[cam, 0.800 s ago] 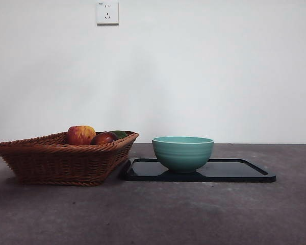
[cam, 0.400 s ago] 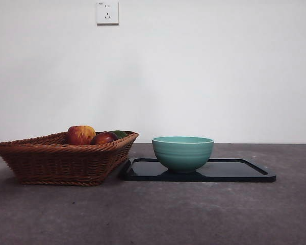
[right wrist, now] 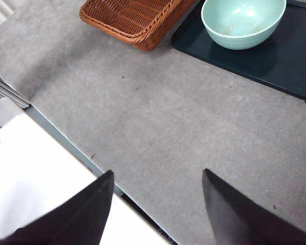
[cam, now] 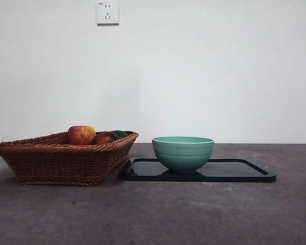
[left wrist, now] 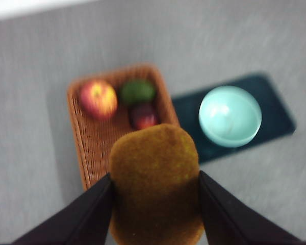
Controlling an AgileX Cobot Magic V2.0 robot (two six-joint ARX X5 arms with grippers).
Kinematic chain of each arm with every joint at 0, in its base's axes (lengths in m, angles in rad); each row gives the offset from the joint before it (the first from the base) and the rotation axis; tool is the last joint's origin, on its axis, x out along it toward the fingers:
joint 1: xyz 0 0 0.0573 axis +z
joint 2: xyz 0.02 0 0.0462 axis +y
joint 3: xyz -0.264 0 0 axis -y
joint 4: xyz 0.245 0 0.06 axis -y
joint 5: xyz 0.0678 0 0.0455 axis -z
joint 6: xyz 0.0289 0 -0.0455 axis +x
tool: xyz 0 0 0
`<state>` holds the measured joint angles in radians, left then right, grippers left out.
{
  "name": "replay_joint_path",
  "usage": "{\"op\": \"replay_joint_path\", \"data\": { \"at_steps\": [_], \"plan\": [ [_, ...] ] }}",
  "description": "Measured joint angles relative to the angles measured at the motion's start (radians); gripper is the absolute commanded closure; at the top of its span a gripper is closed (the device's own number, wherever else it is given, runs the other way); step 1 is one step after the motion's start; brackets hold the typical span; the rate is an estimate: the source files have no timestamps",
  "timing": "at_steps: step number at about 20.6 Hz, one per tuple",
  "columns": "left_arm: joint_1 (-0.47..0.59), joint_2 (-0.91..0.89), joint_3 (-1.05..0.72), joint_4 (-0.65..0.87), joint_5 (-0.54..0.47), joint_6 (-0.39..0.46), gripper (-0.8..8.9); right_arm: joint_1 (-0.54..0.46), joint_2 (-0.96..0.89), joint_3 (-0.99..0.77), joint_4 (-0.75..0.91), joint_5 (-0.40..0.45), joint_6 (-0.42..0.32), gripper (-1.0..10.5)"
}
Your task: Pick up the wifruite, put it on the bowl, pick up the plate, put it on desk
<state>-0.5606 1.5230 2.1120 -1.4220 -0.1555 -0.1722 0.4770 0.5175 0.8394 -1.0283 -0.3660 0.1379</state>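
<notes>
Left gripper [left wrist: 155, 196] jaws clamped on wifruite [left wrist: 155, 189] high above basket [left wrist: 99, 138], bowl [left wrist: 229, 116] on tray [left wrist: 275, 115], right gripper [right wrist: 157, 204] jaws apart, empty

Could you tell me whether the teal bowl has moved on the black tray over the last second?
No. In the front view the bowl sits at the same spot on the black tray, just as far from the wicker basket as before.

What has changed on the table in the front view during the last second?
Nothing visibly changed. The bowl stands on the black tray beside the wicker basket with its apple, as before. No arm shows in the front view.
</notes>
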Motion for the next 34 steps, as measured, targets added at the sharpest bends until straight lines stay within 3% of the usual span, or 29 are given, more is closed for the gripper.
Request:
{"op": "replay_joint_path", "data": {
  "at_steps": [3,13,18,22,31,32,34],
  "plan": [
    [0.000,-0.006,-0.115,0.019,-0.004,-0.012,6.26,0.000,0.000,0.000,0.000,0.000,0.000,6.7],
    [0.036,-0.012,-0.618,0.499,0.009,-0.057,6.26,0.000,0.000,0.000,0.000,0.000,0.000,6.7],
    [0.132,-0.012,-0.821,0.716,0.158,-0.073,6.27,0.000,0.000,0.000,0.000,0.000,0.000,6.7],
    [0.195,-0.012,-0.961,0.836,0.178,-0.077,6.27,0.000,0.000,0.000,0.000,0.001,0.000,6.7],
    [0.203,0.108,-1.033,0.985,0.181,-0.019,6.25,0.000,0.000,0.000,0.000,0.026,0.009,6.7],
    [0.203,0.121,-1.033,0.991,0.181,-0.017,6.12,0.000,0.000,0.000,0.000,0.026,0.009,6.7],
    [0.203,0.138,-1.033,0.996,0.181,-0.011,4.83,0.000,0.000,0.000,0.000,0.026,0.013,6.7]
  ]
}}
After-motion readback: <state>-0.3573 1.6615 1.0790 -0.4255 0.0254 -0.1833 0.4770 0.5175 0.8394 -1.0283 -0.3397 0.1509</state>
